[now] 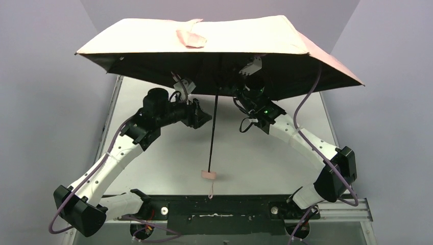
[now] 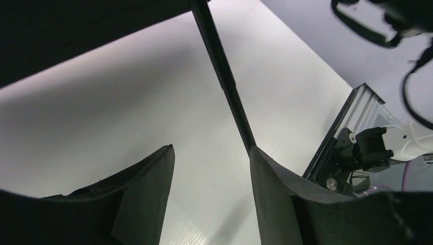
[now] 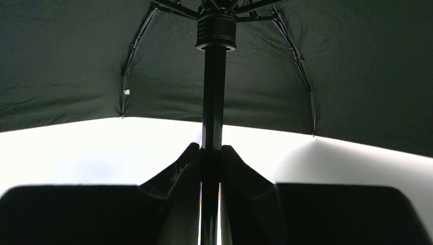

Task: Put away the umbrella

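plain white table surface

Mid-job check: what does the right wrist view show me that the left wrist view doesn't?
Only the right wrist view: the right claw shut on the thin black umbrella shaft, with the black runner hub and thin dark ribs above it. Only the left wrist view: the left claw open with nothing between its fingers, and a silver aluminium rail. Both: the shaft, the black canopy underside and the white tabletop.
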`<state>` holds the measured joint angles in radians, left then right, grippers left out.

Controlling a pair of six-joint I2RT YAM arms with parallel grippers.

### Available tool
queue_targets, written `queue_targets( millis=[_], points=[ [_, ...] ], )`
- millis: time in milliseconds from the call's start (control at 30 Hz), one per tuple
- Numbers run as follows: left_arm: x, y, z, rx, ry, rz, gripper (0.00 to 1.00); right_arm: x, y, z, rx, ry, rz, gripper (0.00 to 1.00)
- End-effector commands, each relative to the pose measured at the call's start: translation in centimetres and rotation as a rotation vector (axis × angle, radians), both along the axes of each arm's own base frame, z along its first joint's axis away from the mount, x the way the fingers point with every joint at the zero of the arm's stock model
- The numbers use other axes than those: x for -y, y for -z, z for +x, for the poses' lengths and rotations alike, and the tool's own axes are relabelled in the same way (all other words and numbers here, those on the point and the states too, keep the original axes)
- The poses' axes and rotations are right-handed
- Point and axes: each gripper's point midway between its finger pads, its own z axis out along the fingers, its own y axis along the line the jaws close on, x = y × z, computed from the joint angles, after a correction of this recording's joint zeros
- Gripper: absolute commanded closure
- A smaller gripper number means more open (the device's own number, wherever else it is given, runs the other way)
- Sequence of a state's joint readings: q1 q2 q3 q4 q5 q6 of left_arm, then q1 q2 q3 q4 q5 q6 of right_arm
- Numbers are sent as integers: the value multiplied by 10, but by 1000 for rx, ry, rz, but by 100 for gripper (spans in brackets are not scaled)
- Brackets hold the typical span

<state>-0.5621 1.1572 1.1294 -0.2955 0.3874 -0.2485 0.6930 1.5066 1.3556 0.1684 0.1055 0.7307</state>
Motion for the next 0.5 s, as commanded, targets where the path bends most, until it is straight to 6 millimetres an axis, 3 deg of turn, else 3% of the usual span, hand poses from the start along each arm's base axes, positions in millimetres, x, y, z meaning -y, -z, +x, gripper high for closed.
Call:
queue_targets(
  millis=[0,167,400,467],
  points=[
    [11,-68,0,133,36,-147,47,-5,-91,-40,207,-247,314,100],
    [18,-90,0,143,60,-223,47,-3,-115,-58,265,-384,526,100],
    [28,-100,11,119,48,-301,47,0,-130,-70,309,-479,754,100],
    [32,-112,13,135,62,-349,47,0,-132,-72,314,-503,793,100]
  ],
)
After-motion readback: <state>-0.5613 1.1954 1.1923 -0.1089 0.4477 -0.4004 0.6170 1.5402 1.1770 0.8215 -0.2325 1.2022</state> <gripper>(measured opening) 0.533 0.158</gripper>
